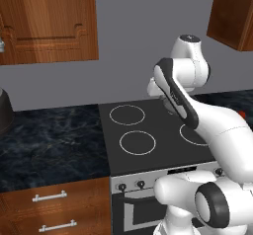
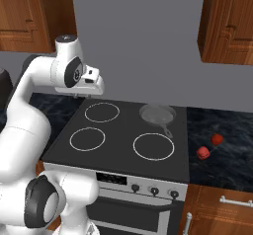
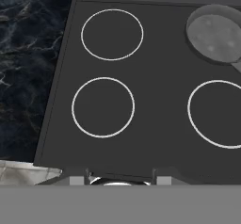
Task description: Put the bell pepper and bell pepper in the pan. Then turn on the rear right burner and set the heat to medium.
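Presently catalogued, largest first.

Surface: one dark marbled run, flanking the cooktop on both sides.

Cooktop: one flat black glass panel set into the surface, marked with four thin white rings, two at the rear and two at the front. The rear right burner is covered by the pan, so its outline is hidden in the right base view.

Wall cabinets: wooden, above the surface on both sides; the count is uncertain, as they are cut off by the frame edges.

Drawer fronts: two, wooden with pale bar handles, under the surface at the left of the oven.

Pan: one, shallow, grey-silver, empty, at the rear right corner of the cooktop, its thin handle pointing towards the front right ring.

Gripper: one, hovering above the front edge of the cooktop near its left side; its fingertips stand apart with nothing between them.

Control knobs: three in the right base view, on the oven's front panel.

Bell peppers: two, small, glossy red, on the surface to the right of the cooktop, one towards the rear and one nearer the front edge, close together.
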You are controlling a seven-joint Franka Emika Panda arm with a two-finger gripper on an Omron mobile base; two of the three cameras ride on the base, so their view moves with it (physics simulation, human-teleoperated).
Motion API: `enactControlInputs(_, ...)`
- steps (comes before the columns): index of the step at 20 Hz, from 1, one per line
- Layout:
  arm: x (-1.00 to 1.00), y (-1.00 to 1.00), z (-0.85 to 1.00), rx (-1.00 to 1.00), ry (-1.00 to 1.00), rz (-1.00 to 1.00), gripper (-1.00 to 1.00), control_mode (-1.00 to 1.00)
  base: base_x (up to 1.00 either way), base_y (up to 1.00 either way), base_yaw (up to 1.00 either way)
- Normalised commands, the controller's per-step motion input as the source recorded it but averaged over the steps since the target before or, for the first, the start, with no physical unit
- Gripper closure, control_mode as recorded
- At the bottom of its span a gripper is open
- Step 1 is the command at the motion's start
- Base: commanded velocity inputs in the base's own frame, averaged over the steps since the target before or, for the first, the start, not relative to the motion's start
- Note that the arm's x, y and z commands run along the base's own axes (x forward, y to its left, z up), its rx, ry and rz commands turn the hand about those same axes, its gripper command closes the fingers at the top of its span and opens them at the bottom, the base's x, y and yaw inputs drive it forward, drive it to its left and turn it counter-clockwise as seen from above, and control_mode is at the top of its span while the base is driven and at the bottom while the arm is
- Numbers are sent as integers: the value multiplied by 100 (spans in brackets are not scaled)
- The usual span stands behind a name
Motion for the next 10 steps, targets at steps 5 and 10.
enactControlInputs(5, -17, 0, -1, 0, 0, 0, -100, -100, 0, 0, 0)
enactControlInputs(10, -37, -9, -8, 0, -1, -2, -100, -100, 0, 0, 0)
